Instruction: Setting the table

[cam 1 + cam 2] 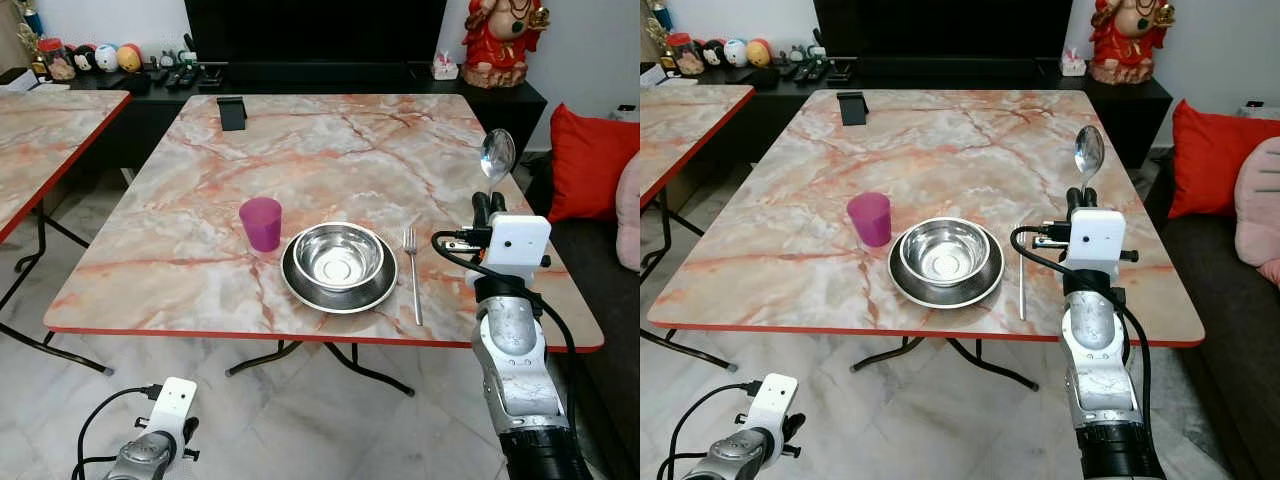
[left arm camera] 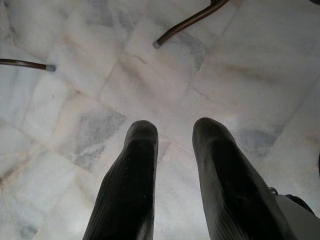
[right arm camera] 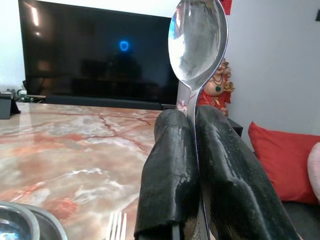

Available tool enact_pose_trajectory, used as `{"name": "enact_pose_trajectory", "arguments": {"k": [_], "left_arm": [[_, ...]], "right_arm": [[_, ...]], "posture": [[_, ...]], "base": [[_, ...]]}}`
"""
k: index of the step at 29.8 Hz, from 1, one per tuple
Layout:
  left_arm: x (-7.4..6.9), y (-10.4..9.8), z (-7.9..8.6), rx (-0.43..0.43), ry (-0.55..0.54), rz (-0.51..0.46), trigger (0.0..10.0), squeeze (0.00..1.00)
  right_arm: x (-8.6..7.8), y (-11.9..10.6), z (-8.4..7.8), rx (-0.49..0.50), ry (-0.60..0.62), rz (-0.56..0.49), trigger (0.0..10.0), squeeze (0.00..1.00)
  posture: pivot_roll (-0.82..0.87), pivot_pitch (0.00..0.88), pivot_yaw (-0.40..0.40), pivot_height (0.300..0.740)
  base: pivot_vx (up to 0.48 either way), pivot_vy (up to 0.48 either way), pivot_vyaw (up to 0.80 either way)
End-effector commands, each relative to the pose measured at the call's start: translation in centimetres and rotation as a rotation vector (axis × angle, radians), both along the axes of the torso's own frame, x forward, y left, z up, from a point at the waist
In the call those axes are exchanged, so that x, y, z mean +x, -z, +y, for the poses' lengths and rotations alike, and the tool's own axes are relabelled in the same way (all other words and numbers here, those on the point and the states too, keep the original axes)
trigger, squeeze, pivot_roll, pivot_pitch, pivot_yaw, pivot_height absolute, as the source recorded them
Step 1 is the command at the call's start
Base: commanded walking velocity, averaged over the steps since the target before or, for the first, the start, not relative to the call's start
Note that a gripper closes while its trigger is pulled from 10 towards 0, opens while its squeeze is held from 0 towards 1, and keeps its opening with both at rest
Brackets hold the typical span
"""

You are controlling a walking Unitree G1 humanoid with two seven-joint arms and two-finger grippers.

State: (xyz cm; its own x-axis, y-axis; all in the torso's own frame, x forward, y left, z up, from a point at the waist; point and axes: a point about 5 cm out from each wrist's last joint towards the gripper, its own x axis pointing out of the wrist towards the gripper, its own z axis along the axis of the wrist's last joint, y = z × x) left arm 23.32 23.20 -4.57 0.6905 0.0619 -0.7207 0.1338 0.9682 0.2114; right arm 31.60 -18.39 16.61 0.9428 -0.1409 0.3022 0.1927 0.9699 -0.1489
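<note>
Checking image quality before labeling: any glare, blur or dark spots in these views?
Eye views: sharp and evenly lit, with bright highlights in the steel bowl. Right wrist view: the spoon clamped in the right gripper mirrors the room, the TV shows a blue reflection, and the near fingers are soft. Left wrist view: the left gripper is dark over pale floor.

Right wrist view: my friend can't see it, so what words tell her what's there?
The right claw pinches a shiny spoon upright, bowl end on top, above a marble table. A fork and a steel bowl peek in below, with a dark TV and red cushion behind.
</note>
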Motion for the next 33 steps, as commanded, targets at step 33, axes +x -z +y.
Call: {"name": "enact_pose_trajectory", "arguments": {"k": [33], "left_arm": [[-0.06,0.06,0.02,-0.008,-0.004,0.011,10.0,0.00]], "right_arm": [[0.51,0.52,-0.43,0.034,-0.006,0.206,10.0,0.00]], "posture": [[-0.02,0.000,0.035,0.740]], "base": [[0.147,0.000,-0.08]]}}
